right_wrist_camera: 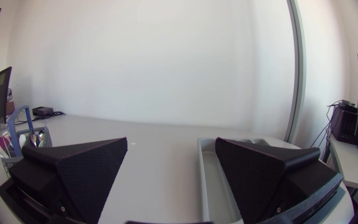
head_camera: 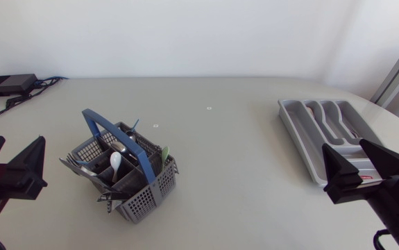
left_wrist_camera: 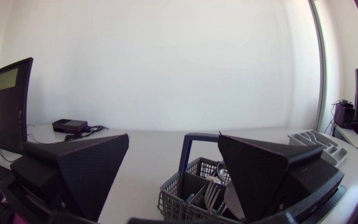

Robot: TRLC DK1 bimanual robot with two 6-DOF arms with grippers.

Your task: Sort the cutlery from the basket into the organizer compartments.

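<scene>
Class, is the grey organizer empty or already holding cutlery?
Empty where visible: the organizer shows only bare compartments, though the right gripper hides its near end.

One overhead, two low; basket [head_camera: 143,200] shared

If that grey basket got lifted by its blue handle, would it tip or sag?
Probably stiff: the basket looks like moulded plastic mesh. It likely feels heavy for its size, being crowded with cutlery. Lifted by the handle it may tilt, since pieces poke out over one side.
</scene>
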